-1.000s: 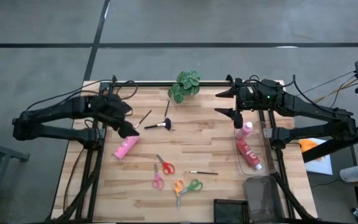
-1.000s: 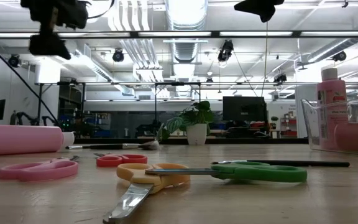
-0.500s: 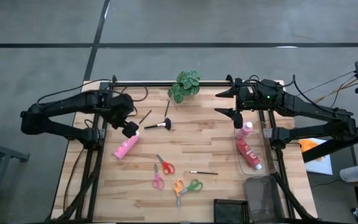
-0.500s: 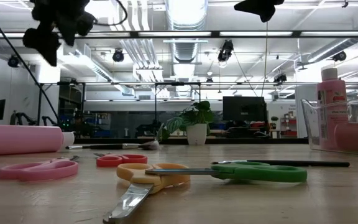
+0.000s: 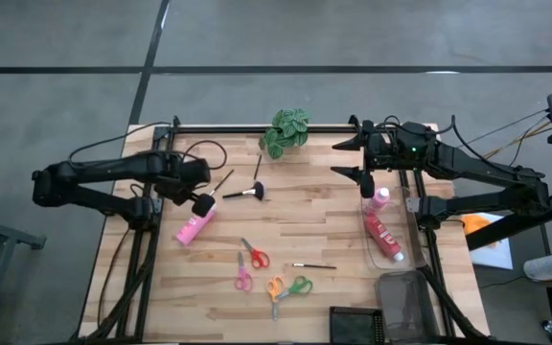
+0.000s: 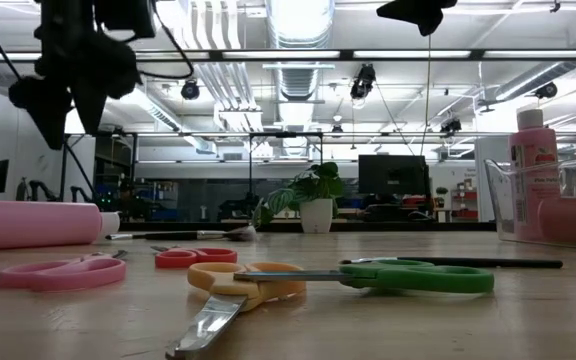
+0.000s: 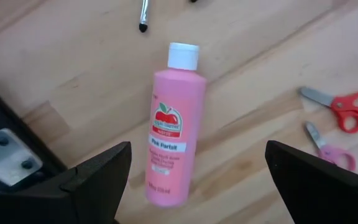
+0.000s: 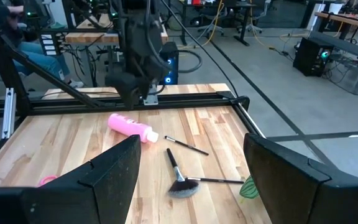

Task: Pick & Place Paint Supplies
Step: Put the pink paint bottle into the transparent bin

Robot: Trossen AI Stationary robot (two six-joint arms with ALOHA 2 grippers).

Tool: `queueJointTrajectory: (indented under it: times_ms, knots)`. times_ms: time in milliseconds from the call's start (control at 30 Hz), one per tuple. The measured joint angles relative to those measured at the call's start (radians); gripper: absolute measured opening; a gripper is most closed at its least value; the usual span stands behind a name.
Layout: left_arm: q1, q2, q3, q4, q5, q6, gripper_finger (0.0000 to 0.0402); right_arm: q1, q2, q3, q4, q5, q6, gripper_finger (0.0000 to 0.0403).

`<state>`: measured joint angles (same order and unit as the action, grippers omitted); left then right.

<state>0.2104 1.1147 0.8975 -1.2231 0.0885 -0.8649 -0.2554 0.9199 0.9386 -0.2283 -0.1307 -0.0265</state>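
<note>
A pink squeeze bottle (image 5: 193, 227) with a white cap lies on its side on the table's left part; it also shows in the left wrist view (image 7: 174, 124). My left gripper (image 5: 202, 203) hangs open above its cap end, and its fingers (image 7: 98, 174) stand wide on either side, well clear. My right gripper (image 5: 341, 158) is open and empty, high over the far right. A second pink bottle (image 5: 381, 198) stands upright and a red bottle (image 5: 381, 235) lies in a clear bin at the right. A fan brush (image 5: 247, 194) and thin brushes (image 5: 223, 180) lie on the table at the far middle.
A potted plant (image 5: 286, 129) stands at the far edge. Red (image 5: 254, 254), pink (image 5: 243, 278), orange (image 5: 274, 287) and green (image 5: 298, 285) scissors and a small brush (image 5: 312, 265) lie at the near middle. A dark container (image 5: 405, 297) stands at the near right.
My left gripper has come down a little over the pink bottle and has turned about its wrist, staying open. The bottle has not moved.
</note>
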Motion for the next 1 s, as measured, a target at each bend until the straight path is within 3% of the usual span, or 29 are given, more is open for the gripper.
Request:
queueJointTrajectory:
  times_ms: [700,833,1000]
  knots:
    - [-0.008,0.001,-0.353,0.394,0.035,-0.007,0.0371,0.000,-0.001,0.000,0.000,0.000,0.000,0.0282]
    - [-0.008,0.001,-0.395,0.446,0.038,-0.007,0.0347,0.000,-0.001,0.000,0.000,0.000,0.000,0.0282]
    - [-0.008,0.001,-0.412,0.476,0.038,-0.007,0.0288,0.000,-0.001,0.000,0.000,0.000,0.000,0.0282]
